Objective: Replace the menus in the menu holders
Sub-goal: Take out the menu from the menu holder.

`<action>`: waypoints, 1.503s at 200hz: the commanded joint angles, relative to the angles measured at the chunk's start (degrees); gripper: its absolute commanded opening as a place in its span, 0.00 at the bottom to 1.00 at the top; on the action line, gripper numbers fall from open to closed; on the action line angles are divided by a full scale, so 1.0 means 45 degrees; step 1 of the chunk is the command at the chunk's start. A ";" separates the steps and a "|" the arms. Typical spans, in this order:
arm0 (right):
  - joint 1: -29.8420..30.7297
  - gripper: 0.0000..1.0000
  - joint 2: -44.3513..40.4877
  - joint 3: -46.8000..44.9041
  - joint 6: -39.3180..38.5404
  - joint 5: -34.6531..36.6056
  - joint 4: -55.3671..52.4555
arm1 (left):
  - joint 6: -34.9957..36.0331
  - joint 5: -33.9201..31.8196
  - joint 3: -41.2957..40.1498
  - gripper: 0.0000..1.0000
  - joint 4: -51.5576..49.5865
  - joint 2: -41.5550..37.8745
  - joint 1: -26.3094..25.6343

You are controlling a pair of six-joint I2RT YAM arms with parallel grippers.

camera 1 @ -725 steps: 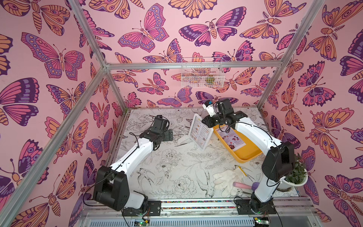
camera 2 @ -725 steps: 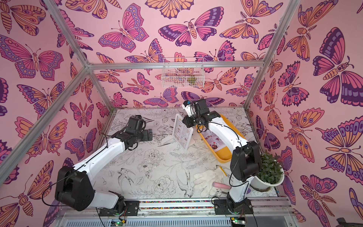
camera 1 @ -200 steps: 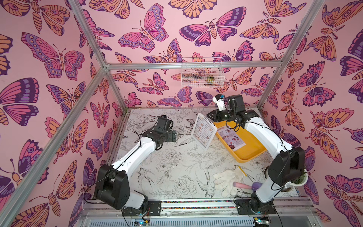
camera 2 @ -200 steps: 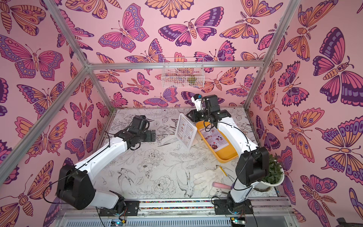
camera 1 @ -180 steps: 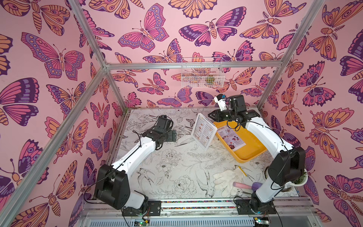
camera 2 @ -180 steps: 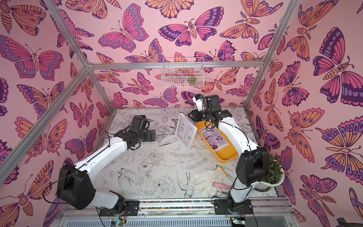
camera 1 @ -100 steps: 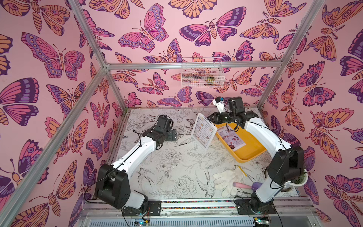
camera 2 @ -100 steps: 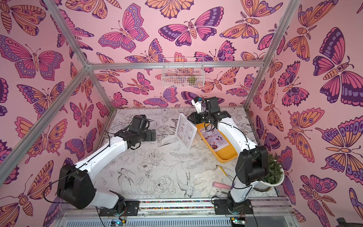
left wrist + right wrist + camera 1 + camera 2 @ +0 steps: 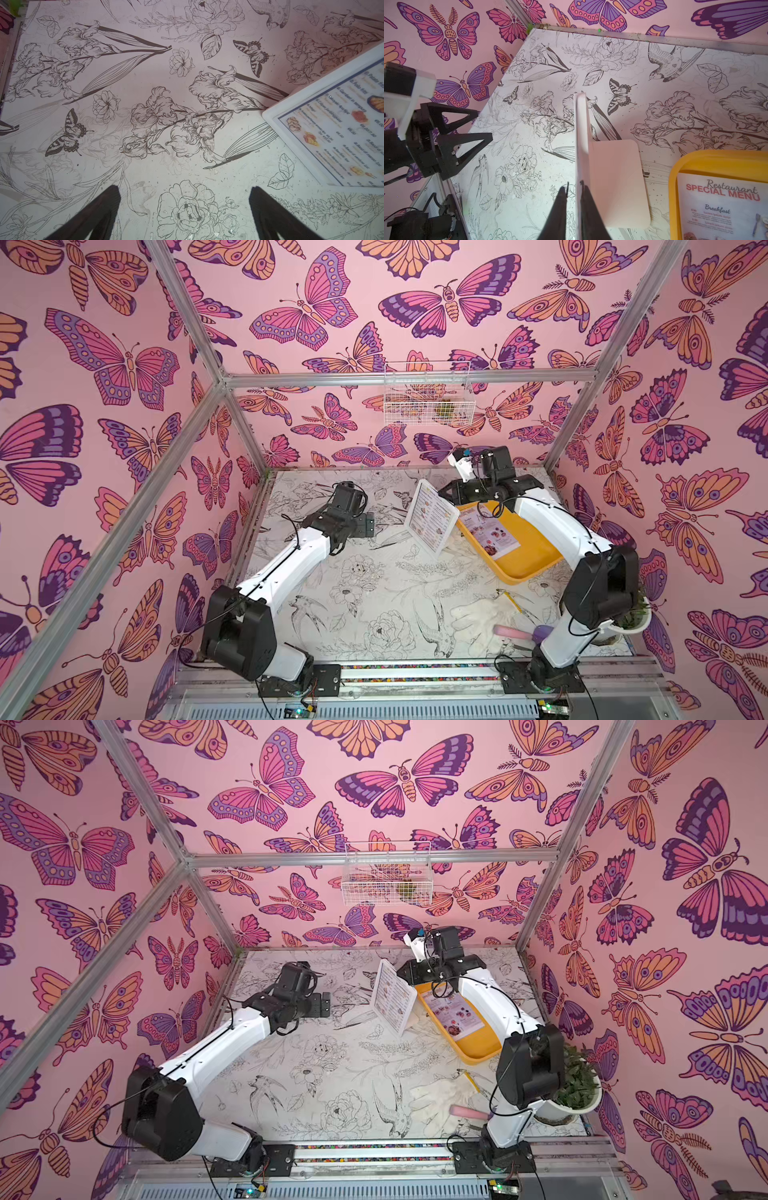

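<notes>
Right gripper is narrow, with fingers either side of the holder top edge; can't tell if it's clamped. Holder stands on the table toward the back, menu inside, just beside the tray. Special menu lies flat in the tray. Left gripper is wide and empty, over the table near the holder.

Showing white shells along the left arm and right arm, bulging with black joint blocks, trailing thin black cables, carrying white wrist brackets, ending in black triangular fingers, sitting on black bolted base plates.
</notes>
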 commanded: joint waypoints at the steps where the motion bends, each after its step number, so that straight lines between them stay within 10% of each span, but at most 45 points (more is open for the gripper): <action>1: 0.0029 0.16 0.0170 -0.0035 -0.0239 -0.0200 -0.0201 | -0.0017 -0.0119 0.0193 1.00 -0.0201 0.0119 -0.0030; 300: -0.0123 0.00 -0.0626 0.1243 -0.0440 -0.0183 -0.0643 | 0.0020 -0.0339 0.0105 1.00 -0.0201 -0.0122 -0.0030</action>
